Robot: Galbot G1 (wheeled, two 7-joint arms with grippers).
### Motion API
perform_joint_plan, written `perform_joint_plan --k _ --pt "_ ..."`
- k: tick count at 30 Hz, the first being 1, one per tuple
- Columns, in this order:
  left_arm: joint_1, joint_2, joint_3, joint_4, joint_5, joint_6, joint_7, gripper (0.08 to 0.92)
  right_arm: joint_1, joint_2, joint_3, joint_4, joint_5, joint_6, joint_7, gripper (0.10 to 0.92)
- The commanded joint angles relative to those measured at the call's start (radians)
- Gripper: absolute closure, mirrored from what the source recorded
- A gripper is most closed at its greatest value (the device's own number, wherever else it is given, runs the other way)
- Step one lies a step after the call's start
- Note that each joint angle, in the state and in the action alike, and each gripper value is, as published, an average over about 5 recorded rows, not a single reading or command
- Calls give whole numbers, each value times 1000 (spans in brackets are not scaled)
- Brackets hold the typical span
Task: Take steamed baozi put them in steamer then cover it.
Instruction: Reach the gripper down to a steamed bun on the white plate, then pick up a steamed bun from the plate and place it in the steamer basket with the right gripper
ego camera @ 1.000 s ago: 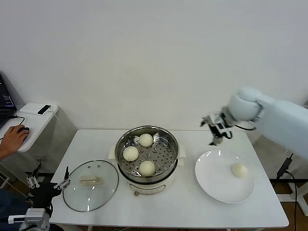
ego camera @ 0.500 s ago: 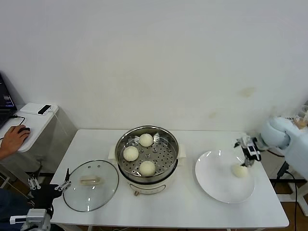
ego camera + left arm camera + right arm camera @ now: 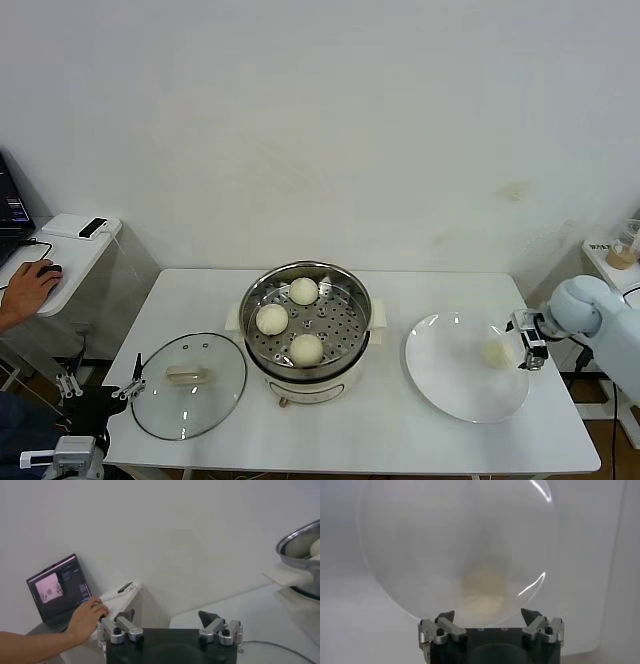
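Over at the right edge of the tabletop (image 3: 400, 430), the right gripper (image 3: 527, 341) has dropped from high above the far rim of the plate (image 3: 450, 385) a second ago to just beside the last bun (image 3: 495, 353), coming in low from the outer side. Its fingers (image 3: 445, 616) stand wide apart with nothing between them, and in the right wrist view the bun (image 3: 482, 590) sits straight ahead of the gap, close in front of the tips. I judge this to be the final approach before a pinch: the arm has lined up and only a short push forward and a closing remain for this pick.

Three buns (image 3: 272, 319) already lie on the perforated tray inside the steamer (image 3: 305, 325), well away from the right fingers, across the plate. The fourth bun has not moved on the plate over the last second.

Being round, the bun has no real long axis and points no particular way, so any pinch across its middle should serve. It looks soft, so I would expect a gentle close to be wise.

The lid (image 3: 188, 383) lies flat on the tabletop left of the steamer; its oblong handle (image 3: 187, 375) runs roughly left to right across the head view. The left gripper (image 3: 95, 390) waits well up off the near left corner, just beside the lid's rim, its fingers (image 3: 124, 615) also apart and empty, unchanged over the second.
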Motion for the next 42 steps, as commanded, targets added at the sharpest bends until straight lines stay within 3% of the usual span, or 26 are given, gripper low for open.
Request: perform_joint_plan --k 1,16,22,26,36,42 --pt "-1 0 1 -1 0 1 0 177 -55 61 48 -62 -47 15 8 203" --pt "-2 -5 0 1 1 -1 -1 177 -7 103 14 -95 -40 -18 33 218" --pt "1 -8 -2 -5 0 -1 -2 177 7 89 2 -86 -25 -31 22 363" --pt "4 -7 -2 -11 0 -2 -2 177 22 61 -14 -62 8 -42 -6 396" --pt "-5 0 4 -21 1 4 -1 177 359 -60 -276 126 207 -127 -45 397" --pt "-9 0 8 -25 1 6 -1 177 685 -35 -515 239 409 -207 -29 389"
